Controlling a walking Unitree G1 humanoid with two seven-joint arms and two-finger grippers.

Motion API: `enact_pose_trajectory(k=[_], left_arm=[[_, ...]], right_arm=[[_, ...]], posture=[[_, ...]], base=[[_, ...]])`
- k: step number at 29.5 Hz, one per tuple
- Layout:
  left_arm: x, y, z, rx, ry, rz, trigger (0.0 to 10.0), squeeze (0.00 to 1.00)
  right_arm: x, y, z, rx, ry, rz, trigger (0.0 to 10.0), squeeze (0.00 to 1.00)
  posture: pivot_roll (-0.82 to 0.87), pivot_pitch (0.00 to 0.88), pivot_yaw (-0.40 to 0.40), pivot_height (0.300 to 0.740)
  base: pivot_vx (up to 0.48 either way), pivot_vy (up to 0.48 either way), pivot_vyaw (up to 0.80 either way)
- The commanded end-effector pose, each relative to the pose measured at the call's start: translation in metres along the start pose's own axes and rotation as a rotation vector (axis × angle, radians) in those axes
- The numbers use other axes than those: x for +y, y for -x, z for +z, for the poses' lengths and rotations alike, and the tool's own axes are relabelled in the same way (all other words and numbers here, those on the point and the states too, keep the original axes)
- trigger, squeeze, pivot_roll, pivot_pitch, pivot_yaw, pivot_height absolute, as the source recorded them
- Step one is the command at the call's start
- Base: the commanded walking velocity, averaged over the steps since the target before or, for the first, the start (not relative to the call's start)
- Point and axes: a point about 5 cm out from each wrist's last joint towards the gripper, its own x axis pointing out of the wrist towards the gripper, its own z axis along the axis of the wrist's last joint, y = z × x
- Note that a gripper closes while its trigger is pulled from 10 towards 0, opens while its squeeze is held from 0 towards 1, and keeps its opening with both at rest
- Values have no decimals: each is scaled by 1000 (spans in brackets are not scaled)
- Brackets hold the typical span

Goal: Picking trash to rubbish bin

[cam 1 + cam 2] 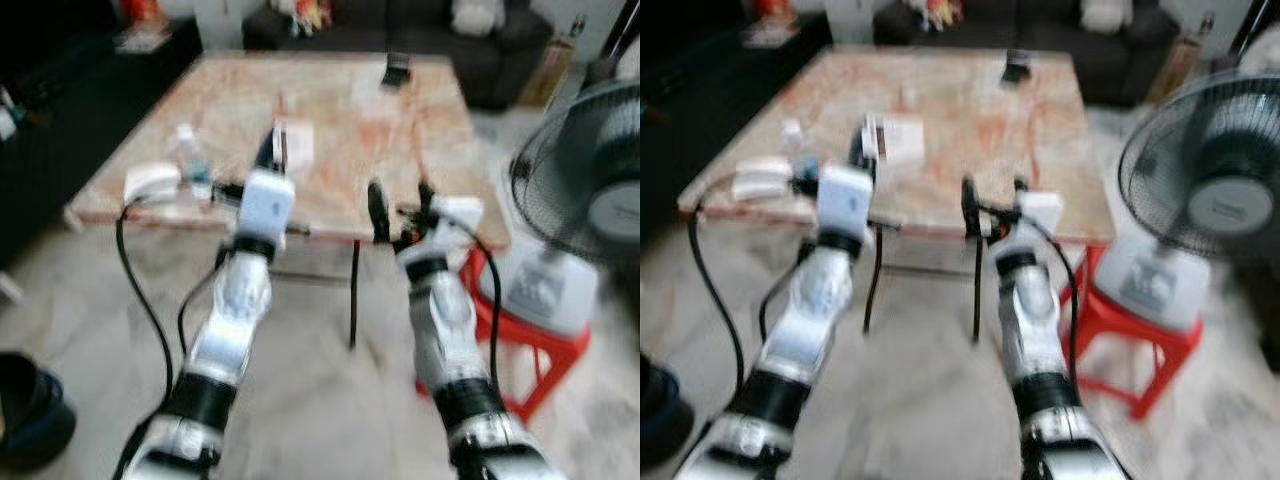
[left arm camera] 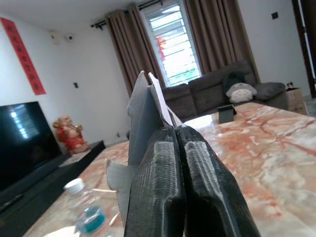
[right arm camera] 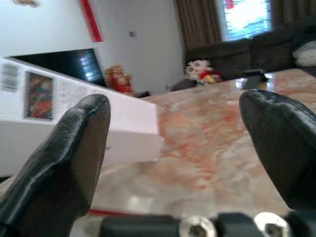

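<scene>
Home living room, sofa (image 2: 217,96), television (image 2: 22,143)

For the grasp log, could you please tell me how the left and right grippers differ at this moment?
The left gripper is shut on a flat white carton; the right gripper is open and holds nothing. The left reaches out over the marble table; the right is at its near edge. Both have black fingers.

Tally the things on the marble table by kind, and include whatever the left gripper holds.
Plastic bottle: 1
White box held up by the shut left gripper, flattened box: 1
White item at the table's near left corner, too blurred to name: 1
Small dark object at the far side: 1
Total: 4
The right gripper is open and holds nothing.
</scene>
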Motion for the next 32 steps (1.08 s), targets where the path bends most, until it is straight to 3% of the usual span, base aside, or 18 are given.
enact_pose_trajectory(k=[1, 14, 20, 23, 26, 29, 31, 32], left_arm=[[-3, 1, 1, -1, 16, -3, 10000, 0], [-3, 2, -1, 11, 15, -4, 10000, 0], [-4, 7, -9, 45, 20, -19, 10000, 0], [-5, 19, -32, 147, 40, -37, 10000, 0], [-5, 24, -39, 173, 38, -34, 10000, 0], [-3, 40, -64, 283, 32, -40, 10000, 0], [-1, 49, -75, 338, 56, -28, 10000, 0], [5, 59, -89, 412, 88, 6, 10000, 0]], right_arm=[[-4, 3, -3, 18, 6, -11, 10000, 0], [-6, 7, -8, 42, 10, -13, 10000, 0], [-8, 10, -13, 68, 11, -13, 10000, 0], [-16, 18, -26, 137, 10, -33, 10000, 0], [-19, 21, -31, 170, -1, -46, 10000, 0], [-30, 36, -49, 268, -3, -75, 10000, 0], [-35, 44, -57, 313, -13, -91, 10000, 0], [-41, 56, -67, 375, -5, -108, 10000, 0]], posture=[[5, 71, 1, 740], [4, 78, 0, 740], [3, 81, -1, 740], [1, 83, -3, 740], [1, 83, -3, 740], [-4, 85, -4, 740], [-3, 86, -5, 740], [-4, 84, -6, 740]], base=[[-289, 0, 0], [-284, 0, 0], [0, 0, 0], [0, 0, 0], [0, 0, 0], [0, 0, 0], [0, 0, 0], [0, 0, 0]])
